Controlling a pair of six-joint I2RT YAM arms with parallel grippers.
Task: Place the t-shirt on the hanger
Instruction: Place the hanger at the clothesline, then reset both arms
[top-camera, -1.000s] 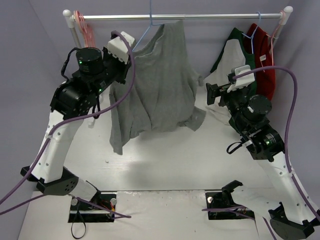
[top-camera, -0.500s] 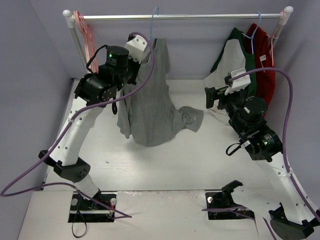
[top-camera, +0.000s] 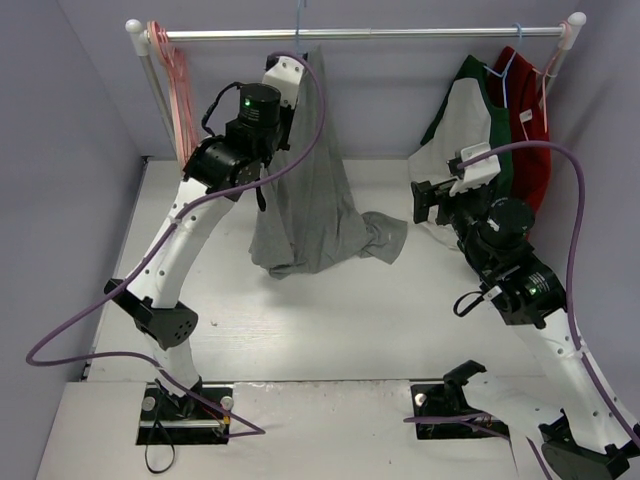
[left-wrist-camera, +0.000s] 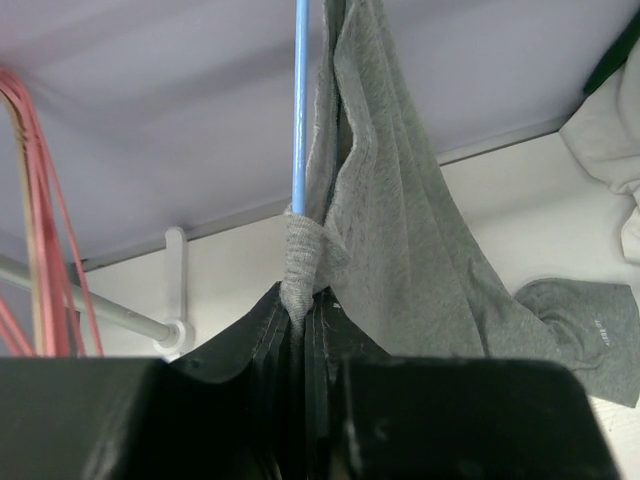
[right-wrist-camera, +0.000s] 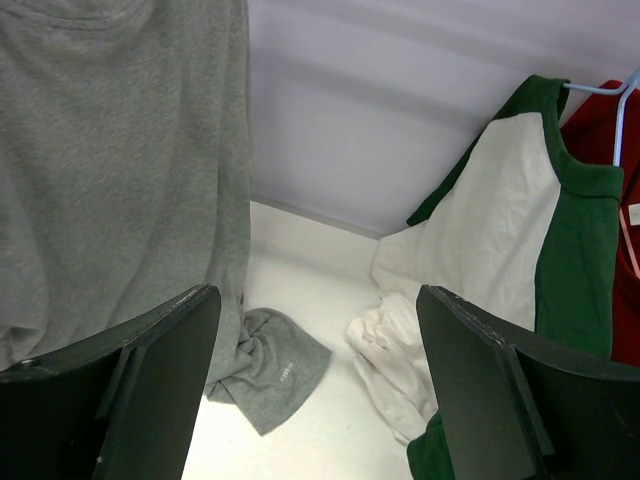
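Observation:
The grey t-shirt (top-camera: 318, 195) hangs on the light-blue hanger (top-camera: 301, 22), whose hook is over the rail. The shirt hangs narrow and bunched, with its hem and one sleeve lying on the table. My left gripper (top-camera: 291, 118) is raised beside the shirt's top. In the left wrist view it (left-wrist-camera: 300, 305) is shut on a roll of grey fabric (left-wrist-camera: 300, 255) wrapped round the hanger's blue wire (left-wrist-camera: 300, 100). My right gripper (top-camera: 421, 200) is open and empty, to the right of the shirt. In its wrist view (right-wrist-camera: 315, 380) it faces the t-shirt (right-wrist-camera: 120, 150) and the sleeve on the table.
Pink hangers (top-camera: 172, 60) hang at the rail's left end. A white-and-green shirt (top-camera: 470, 110) on a blue hanger and a red garment (top-camera: 530, 120) hang at the right end, close behind my right arm. The rail (top-camera: 420, 33) crosses the back.
My left arm has swung right and down toward the rail with the shirt's shoulder. The shirt has turned from spread wide to narrow and edge-on. The right arm has barely moved.

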